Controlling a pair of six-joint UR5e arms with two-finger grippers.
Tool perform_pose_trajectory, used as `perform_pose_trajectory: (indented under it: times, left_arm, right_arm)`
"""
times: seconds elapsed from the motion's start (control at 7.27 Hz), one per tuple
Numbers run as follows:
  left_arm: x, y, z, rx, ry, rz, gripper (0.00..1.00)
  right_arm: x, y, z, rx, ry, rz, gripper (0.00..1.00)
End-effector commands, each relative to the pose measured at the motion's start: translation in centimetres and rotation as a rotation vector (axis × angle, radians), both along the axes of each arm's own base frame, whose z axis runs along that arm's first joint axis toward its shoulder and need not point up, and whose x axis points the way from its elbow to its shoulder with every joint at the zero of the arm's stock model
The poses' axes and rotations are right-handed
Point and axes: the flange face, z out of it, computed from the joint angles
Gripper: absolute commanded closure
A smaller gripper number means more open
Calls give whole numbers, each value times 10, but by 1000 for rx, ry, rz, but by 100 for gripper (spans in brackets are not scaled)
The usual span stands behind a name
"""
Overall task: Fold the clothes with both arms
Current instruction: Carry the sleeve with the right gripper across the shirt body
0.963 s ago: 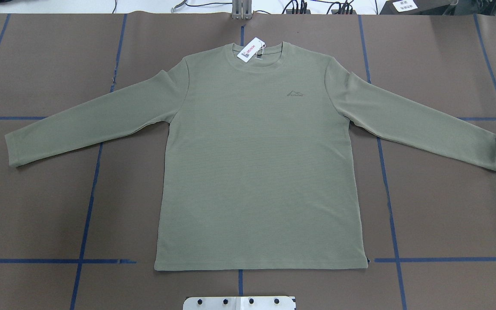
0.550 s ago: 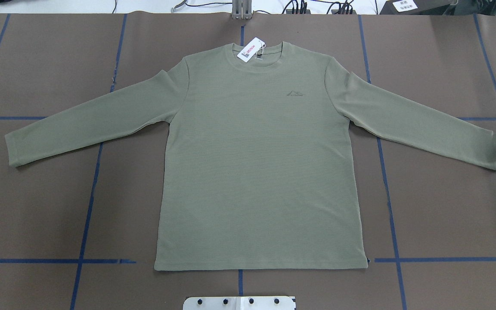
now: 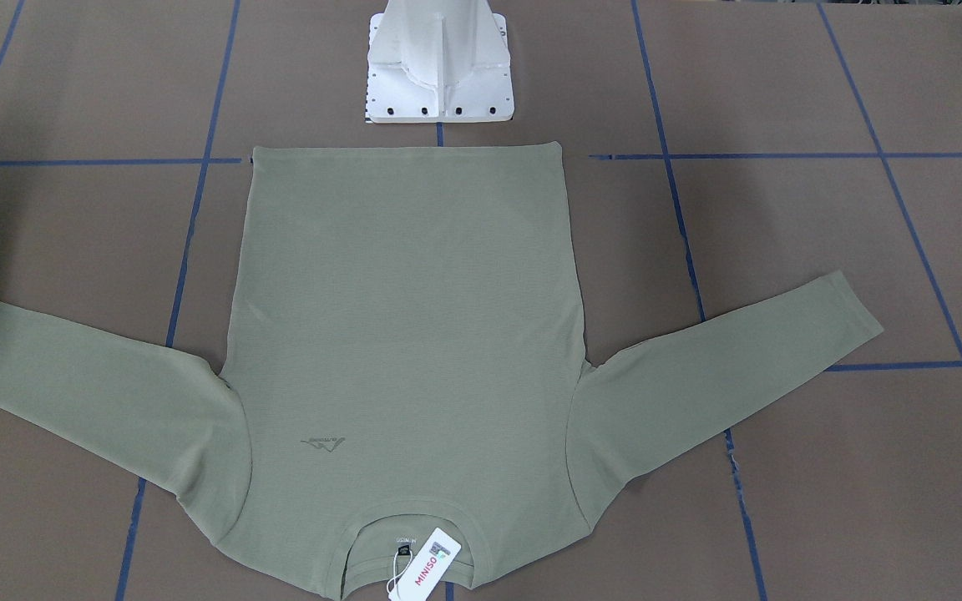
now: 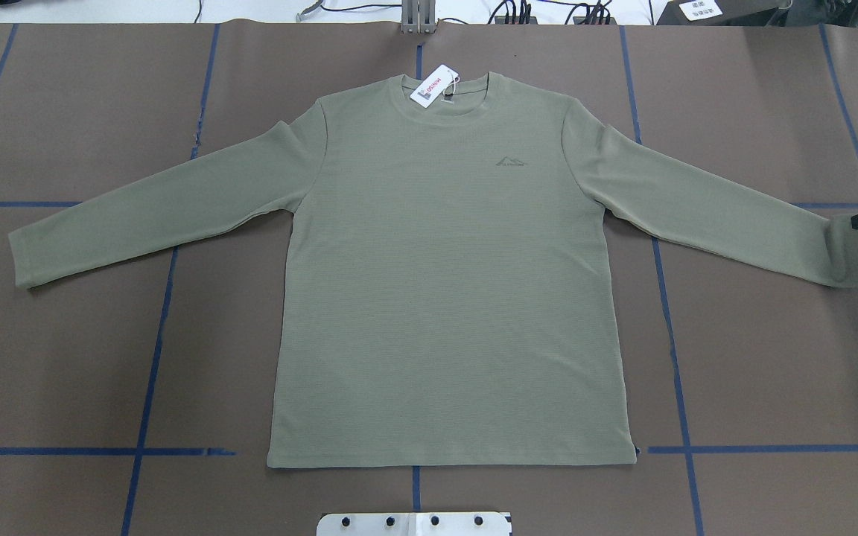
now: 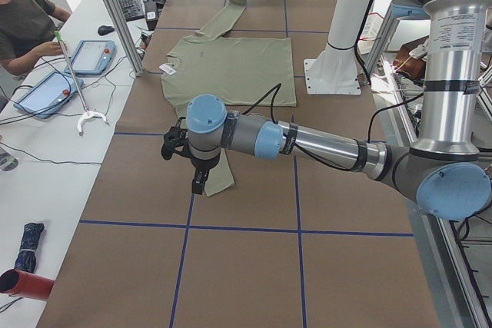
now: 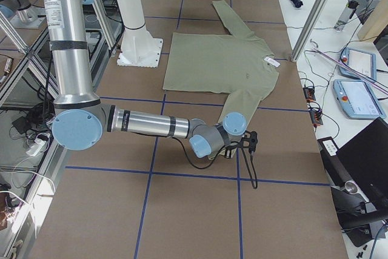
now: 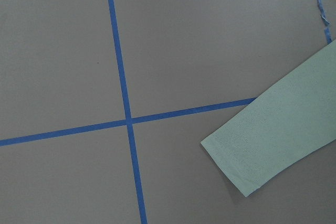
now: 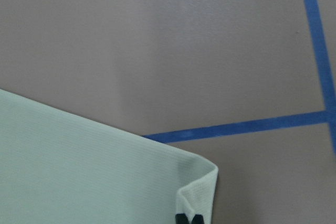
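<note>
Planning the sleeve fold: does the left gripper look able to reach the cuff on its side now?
Likely yes: the left gripper hangs out beyond the cuff, which lies flat, with only bare table between them.

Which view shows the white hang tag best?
Exterior front-facing: the hang tag is largest there, its MINISO print readable. Overhead shows it smaller; the side views show a white speck; the wrist views miss it.

Brown, blue-taped table (image 4: 64,335) bears the spread olive shirt (image 4: 444,298).
</note>
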Motion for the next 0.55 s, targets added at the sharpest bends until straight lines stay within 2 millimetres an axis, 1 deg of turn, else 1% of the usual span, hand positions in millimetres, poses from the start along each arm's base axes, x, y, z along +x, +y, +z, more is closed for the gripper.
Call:
perform_pose_trajectory:
  times: [0.0, 0.14, 0.28, 0.41]
  left_arm:
    - [0, 1, -1, 0, 1, -3, 0]
    - [0, 0, 1, -5, 1, -3, 0]
    - [0, 0, 2, -6, 1, -3, 0]
    - [0, 1, 0, -2, 1, -3, 0]
  right_arm:
    - [-69, 13, -118, -58, -106, 47, 100]
    - [-122, 5, -186, -99, -152, 101, 100]
    - [-195, -2, -257, -140, -200, 131, 100]
    - [-259, -6, -320, -164, -232, 198, 100]
